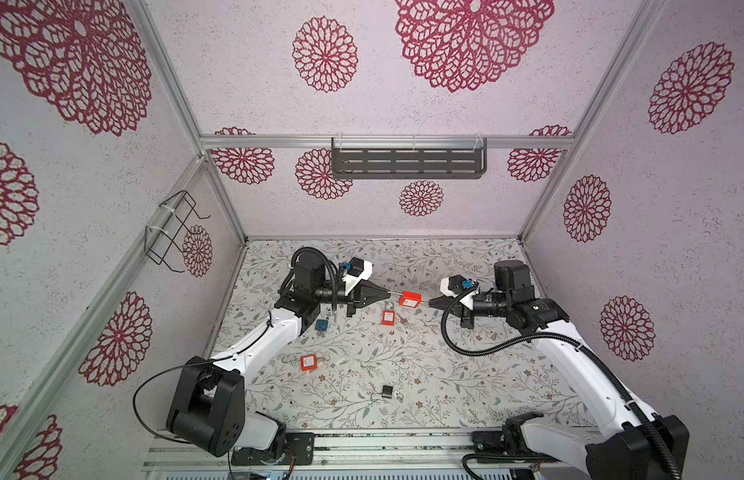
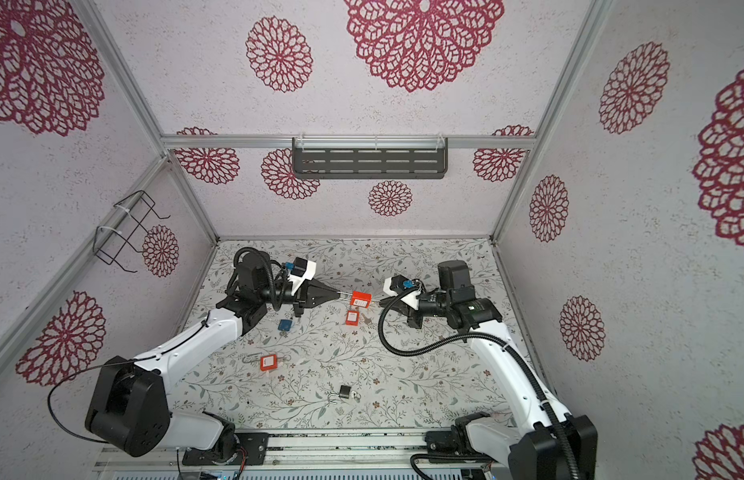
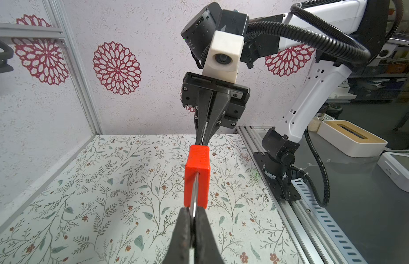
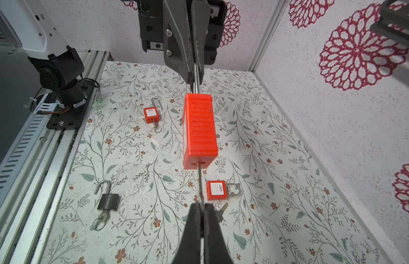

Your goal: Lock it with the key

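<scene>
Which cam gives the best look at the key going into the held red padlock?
Right wrist view: the key runs from the right gripper into the base of the held red padlock. In both top views it's a tiny sliver. In the left wrist view the padlock body hides it.

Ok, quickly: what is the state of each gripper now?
Left gripper: shut on the shackle of the red padlock.
Right gripper: shut on the key in that padlock.

Three red padlocks [image 1: 411,298] [image 1: 388,318] [image 1: 308,362], one blue padlock [image 1: 321,325], one black padlock [image 1: 387,390].
</scene>
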